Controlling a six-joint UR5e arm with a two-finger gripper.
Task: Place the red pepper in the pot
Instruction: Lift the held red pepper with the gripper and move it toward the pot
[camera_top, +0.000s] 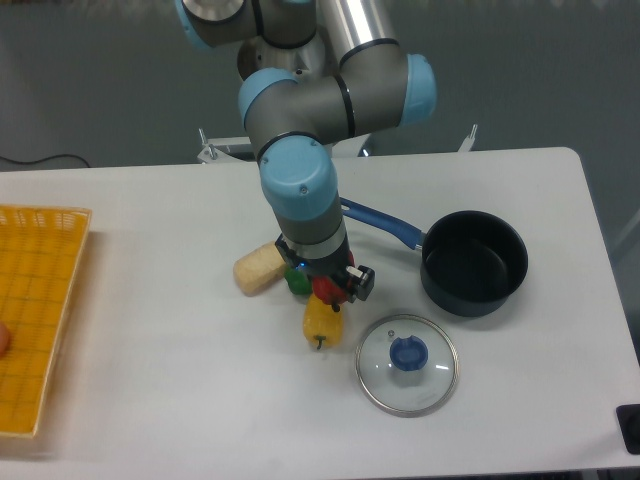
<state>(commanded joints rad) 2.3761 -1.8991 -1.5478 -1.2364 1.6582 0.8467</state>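
Note:
The red pepper (326, 290) is a small glossy red shape between the fingers of my gripper (328, 290), mostly hidden by them. It is seen by a green pepper (297, 281) and a yellow pepper (322, 322). The gripper stands straight down over it; I cannot tell whether the jaws are closed on it. The pot (473, 262) is dark navy with a blue handle (383, 221) and stands empty to the right of the gripper.
A round glass lid with a blue knob (407, 363) lies in front of the pot. A beige bread-like piece (259, 268) lies left of the peppers. A yellow basket (38, 315) stands at the left table edge.

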